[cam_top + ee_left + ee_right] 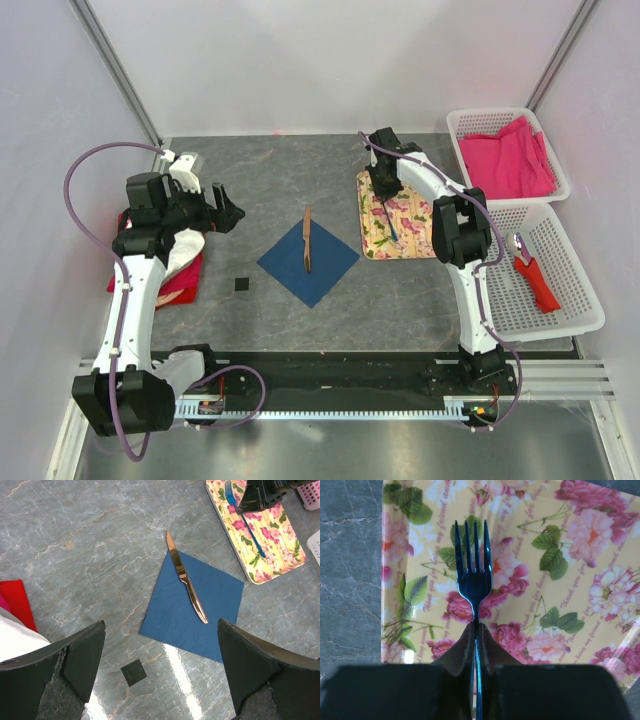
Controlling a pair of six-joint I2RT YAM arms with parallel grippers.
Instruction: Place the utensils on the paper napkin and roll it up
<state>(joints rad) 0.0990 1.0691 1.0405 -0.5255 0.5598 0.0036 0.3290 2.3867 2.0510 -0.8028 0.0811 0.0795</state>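
Left wrist view shows the left end effector (160, 645) spread open above the worktop (75, 540); beyond it a copper knife (186, 577) lies on the blue napkin (200, 625). Farther off, the right end effector (476, 630) clenches the blue fork (474, 580), the floral mat (580, 580) beneath

The left arm (135, 298) and right arm (468, 295) share white links, black joints and looping purple cables (68, 185).

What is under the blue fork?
The flowery mat is under the fork. The right hand pinches the fork's handle and leaves its lower end in view, so you can see that the fork touches the mat.
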